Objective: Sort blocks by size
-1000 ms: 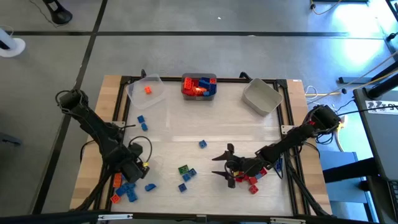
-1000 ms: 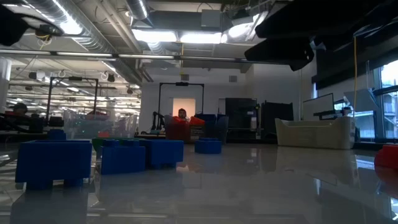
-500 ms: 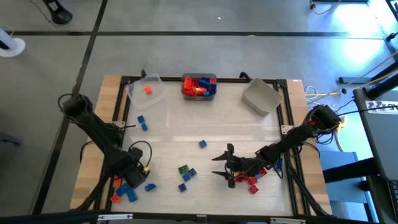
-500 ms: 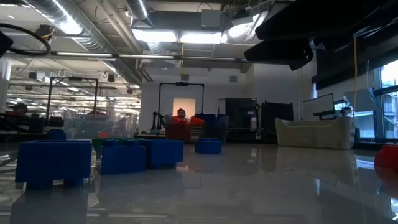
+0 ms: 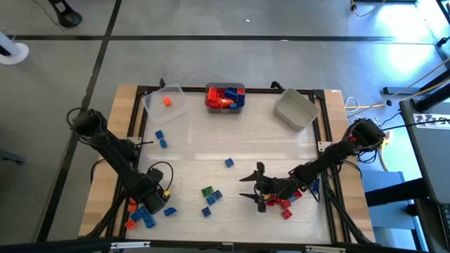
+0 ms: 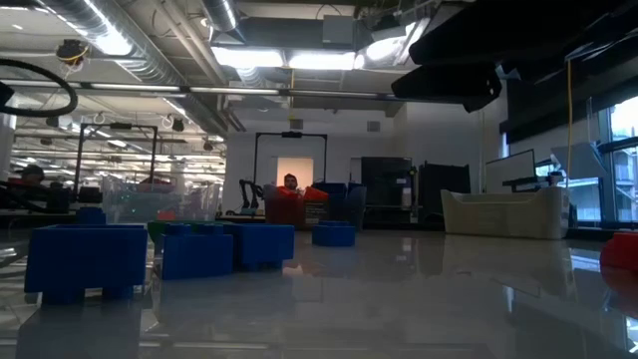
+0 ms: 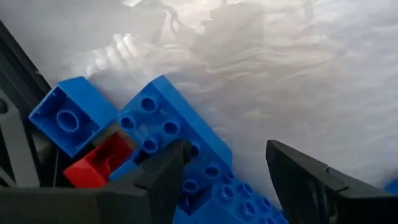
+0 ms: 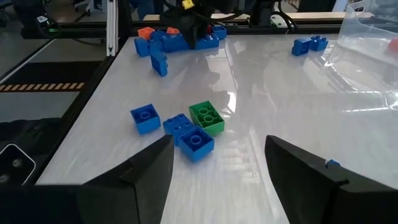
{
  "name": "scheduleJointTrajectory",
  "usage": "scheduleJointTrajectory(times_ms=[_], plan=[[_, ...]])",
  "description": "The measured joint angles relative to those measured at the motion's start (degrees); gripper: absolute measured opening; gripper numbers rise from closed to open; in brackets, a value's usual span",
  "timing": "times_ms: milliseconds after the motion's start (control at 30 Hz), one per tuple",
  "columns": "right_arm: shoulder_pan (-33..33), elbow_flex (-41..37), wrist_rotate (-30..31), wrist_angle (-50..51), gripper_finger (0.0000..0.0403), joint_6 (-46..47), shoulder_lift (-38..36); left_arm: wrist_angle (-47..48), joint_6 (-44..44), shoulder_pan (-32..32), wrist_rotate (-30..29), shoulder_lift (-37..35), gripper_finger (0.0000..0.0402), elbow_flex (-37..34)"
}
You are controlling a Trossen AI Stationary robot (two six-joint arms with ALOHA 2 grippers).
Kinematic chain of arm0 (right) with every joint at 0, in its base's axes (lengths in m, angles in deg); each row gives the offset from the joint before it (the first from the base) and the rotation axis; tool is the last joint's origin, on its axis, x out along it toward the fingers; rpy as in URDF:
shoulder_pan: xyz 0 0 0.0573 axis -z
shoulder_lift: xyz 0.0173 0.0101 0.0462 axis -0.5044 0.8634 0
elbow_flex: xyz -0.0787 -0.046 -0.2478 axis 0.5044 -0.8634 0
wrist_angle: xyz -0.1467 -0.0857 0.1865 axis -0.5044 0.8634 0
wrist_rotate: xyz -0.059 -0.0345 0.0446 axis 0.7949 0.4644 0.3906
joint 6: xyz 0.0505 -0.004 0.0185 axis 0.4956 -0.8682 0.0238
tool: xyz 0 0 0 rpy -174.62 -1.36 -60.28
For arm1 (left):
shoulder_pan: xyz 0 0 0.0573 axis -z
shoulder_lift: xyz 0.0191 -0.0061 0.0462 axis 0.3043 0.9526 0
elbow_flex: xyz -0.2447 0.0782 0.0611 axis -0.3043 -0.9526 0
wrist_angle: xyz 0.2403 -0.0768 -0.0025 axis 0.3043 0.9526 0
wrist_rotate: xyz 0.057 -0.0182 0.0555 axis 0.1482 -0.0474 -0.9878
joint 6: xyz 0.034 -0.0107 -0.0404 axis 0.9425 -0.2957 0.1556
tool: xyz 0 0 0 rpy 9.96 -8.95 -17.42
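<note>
We see the left gripper (image 5: 146, 204) low over a pile of blue, red and orange blocks (image 5: 140, 214) at the near left corner of the table (image 5: 281, 151). Its fingers (image 7: 163, 177) stand apart, with nothing between them, just above a long blue brick (image 7: 180, 134) that lies beside a red brick (image 7: 99, 163) and a small blue brick (image 7: 65, 112).

The right gripper (image 5: 259, 188) waits near the front of the table, right of the middle, also with its fingers apart and empty, next to some red blocks (image 5: 285, 204).

More blocks lie loose: a green brick (image 8: 207, 117) touching two blue ones (image 8: 189, 135) near the front middle, and a single blue one (image 5: 229, 163) at the middle.

At the far edge stand a clear bin (image 5: 166, 104) with one orange block (image 5: 167, 101), a middle bin (image 5: 225, 98) full of red and blue blocks, and a grey bin (image 5: 295, 109).
</note>
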State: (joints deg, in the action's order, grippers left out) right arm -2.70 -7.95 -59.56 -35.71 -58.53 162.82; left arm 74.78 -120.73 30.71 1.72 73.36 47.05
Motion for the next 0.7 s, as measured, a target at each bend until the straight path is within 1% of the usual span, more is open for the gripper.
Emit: scheduleJointTrajectory(times_ms=[133, 267, 600, 700], plan=[[0.0, 0.0, 0.0, 0.0, 0.0248, -0.5, 0.0, -0.6, 3.7, -0.5, -0.3, -0.2, 0.0214, 0.1], [0.0, 0.0, 0.1, 0.0, 0.0248, -0.7, 0.0, -1.6, 10.1, -1.6, -1.0, -0.2, 0.0214, 0.1], [0.0, 0.0, 0.1, 0.0, 0.0248, -0.7, 0.0, -2.2, 24.3, -5.3, -6.6, -0.1, 0.0214, 0.1], [0.0, 0.0, 0.2, 0.0, 0.0248, -0.7, 0.0, -4.1, 29.5, -6.8, -9.2, -0.1, 0.0214, 0.2]])
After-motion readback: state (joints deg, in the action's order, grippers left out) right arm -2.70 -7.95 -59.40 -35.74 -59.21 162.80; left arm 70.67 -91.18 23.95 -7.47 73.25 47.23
